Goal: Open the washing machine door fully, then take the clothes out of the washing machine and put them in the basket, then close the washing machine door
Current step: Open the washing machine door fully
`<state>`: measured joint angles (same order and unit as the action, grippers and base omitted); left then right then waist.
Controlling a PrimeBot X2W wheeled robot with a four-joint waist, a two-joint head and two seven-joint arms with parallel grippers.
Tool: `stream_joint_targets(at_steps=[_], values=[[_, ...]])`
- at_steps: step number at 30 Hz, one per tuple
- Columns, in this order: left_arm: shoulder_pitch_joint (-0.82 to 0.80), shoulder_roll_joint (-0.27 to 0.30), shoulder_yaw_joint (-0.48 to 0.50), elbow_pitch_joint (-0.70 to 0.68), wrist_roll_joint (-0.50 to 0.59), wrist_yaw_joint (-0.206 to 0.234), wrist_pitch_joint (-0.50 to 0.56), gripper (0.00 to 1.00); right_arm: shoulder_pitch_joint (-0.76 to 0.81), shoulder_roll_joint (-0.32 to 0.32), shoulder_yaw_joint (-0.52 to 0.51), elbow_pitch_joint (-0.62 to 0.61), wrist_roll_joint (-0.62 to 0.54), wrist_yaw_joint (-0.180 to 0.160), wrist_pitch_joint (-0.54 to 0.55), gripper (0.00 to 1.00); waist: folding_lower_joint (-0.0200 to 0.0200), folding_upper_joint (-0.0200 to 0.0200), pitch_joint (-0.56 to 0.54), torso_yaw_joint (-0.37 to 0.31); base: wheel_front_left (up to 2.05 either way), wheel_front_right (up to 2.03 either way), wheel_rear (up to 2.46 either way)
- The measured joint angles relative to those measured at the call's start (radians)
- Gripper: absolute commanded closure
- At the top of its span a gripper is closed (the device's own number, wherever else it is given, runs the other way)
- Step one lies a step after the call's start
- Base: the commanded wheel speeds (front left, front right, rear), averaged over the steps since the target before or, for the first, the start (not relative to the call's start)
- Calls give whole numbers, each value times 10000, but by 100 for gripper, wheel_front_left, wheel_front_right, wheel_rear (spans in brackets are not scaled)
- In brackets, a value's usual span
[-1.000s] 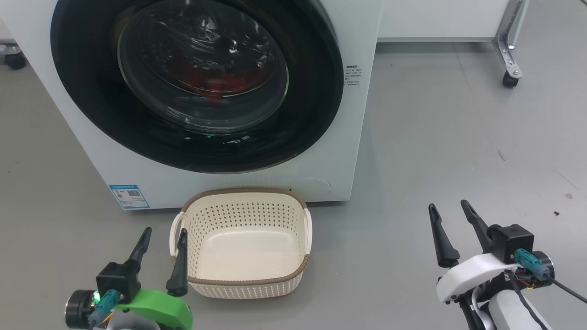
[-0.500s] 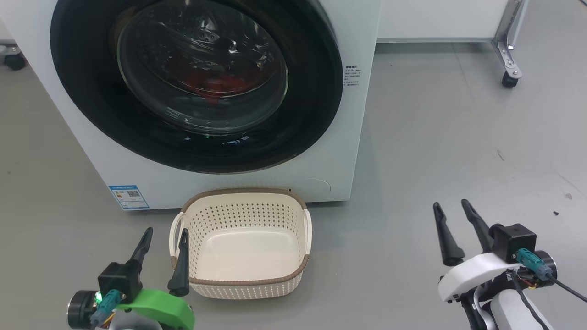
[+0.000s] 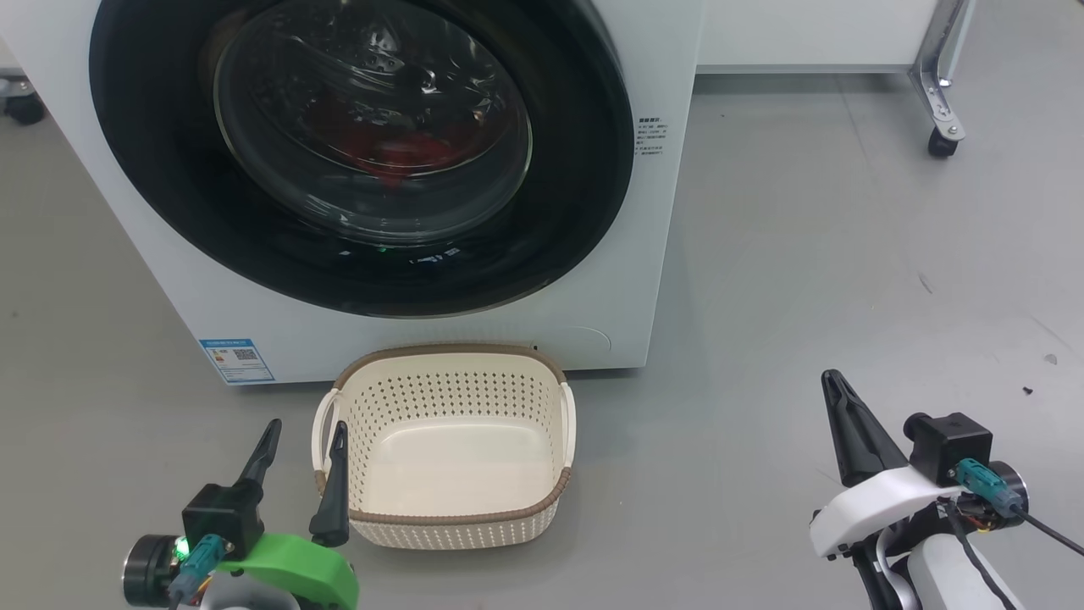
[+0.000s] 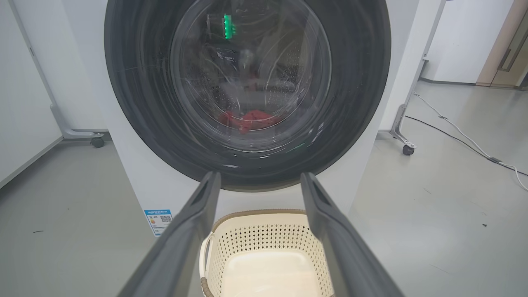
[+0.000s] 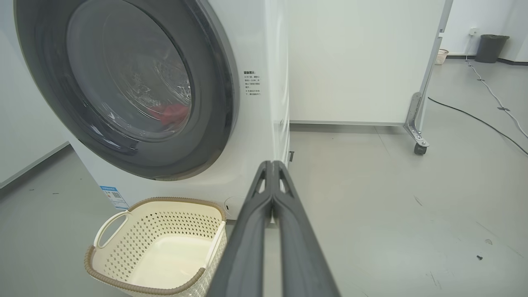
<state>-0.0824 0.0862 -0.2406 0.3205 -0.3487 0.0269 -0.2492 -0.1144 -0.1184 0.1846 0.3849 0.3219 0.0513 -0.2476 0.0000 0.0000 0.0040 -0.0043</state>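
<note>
The door [image 3: 364, 144] sits shut on the front of the washing machine [image 3: 288, 335], and there are the red clothes [image 3: 398, 157], lying inside behind the glass. The basket [image 3: 449, 398] stands on the floor [image 3: 804, 254] right at the washing machine's foot, below the door. The left gripper [image 3: 306, 426] hovers just left of the basket with its fingers spread wide around nothing, while the right gripper [image 3: 834, 381] hangs well off to the washing machine's right, fingers pressed together on nothing.
</note>
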Motion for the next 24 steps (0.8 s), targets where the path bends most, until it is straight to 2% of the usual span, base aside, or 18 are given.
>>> stream_joint_targets(at_steps=[9, 12, 18, 24], values=[[-273, -17, -6, -100, 58, -15, 0, 0, -187, 67, -328, -173, 73, 102, 0, 100, 0, 0, 360, 51, 0, 0, 0], [-460, -29, 31, -167, 58, -15, 0, 0, -497, 219, -593, -244, 546, 211, 0, 100, 0, 0, 559, 84, 0, 0, 0], [-860, -54, 65, -408, 142, -13, 0, 0, -1104, 433, -1198, -217, 1858, 441, -2, 100, 0, 0, 1053, 164, 0, 0, 0], [-1360, -79, 82, -662, 178, -13, -2, 0, -1982, 600, -1848, -59, 3791, 612, 102, 100, 0, 0, 1630, 283, 0, 0, 0]])
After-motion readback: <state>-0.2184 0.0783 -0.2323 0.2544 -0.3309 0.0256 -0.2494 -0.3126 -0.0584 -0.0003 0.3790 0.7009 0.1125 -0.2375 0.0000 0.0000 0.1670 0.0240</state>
